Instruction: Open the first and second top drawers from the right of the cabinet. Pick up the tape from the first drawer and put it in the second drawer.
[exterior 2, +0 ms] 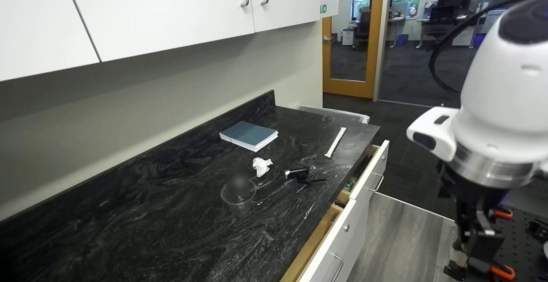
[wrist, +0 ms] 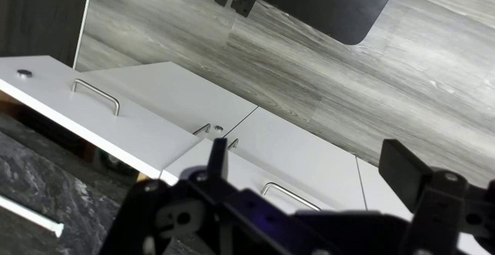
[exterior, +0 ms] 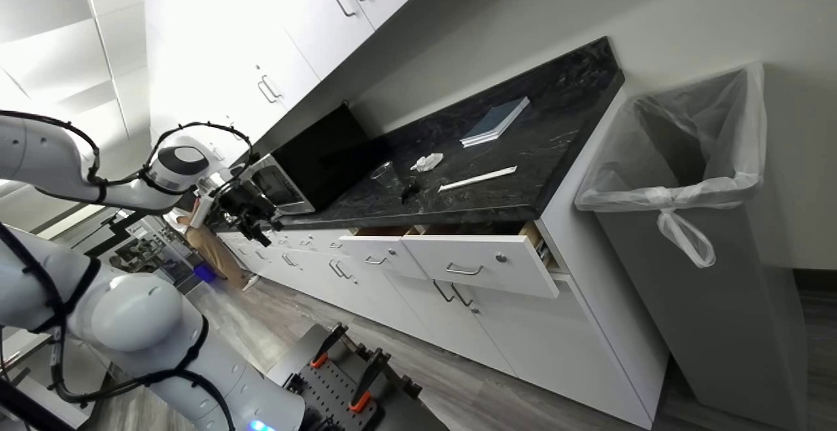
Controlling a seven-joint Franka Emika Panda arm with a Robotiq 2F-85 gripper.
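In the first drawer (exterior: 484, 276) of the cabinet (exterior: 523, 333), around 8 o'clock in the wrist view, there's a dark green-tinged item (wrist: 110, 160); could be the tape, too shadowed and partly hidden to confirm. If it's the roll: probably light, stiff, a bit slick, hard to damage. Best pinched across the outer rim from above, firm squeeze should be fine; edge of the counter (exterior 2: 171, 213) may crowd the approach, gap looks tight. Drawer part way out. Second drawer (exterior: 382, 254), at 9 o'clock of it in an exterior view, also part way out, so opening looks done and pick is likely next. Claw (wrist: 309, 164): fingers (wrist: 218, 160) spread wide, released, holds nothing; seems to touch neither drawer, hangs out in front of the cabinet, well apart from the item. On the counter in an exterior view, crumpled white paper (exterior 2: 261, 167) as clock centre: blue-grey book (exterior 2: 249, 134) at 11, white stick (exterior 2: 336, 142) at 2, small black thing (exterior 2: 302, 175) between 3 and 4, clear cup (exterior 2: 238, 194) at 7. Grey bin (exterior: 713, 307) past the cabinet end, roughly 3 o'clock from the first drawer.
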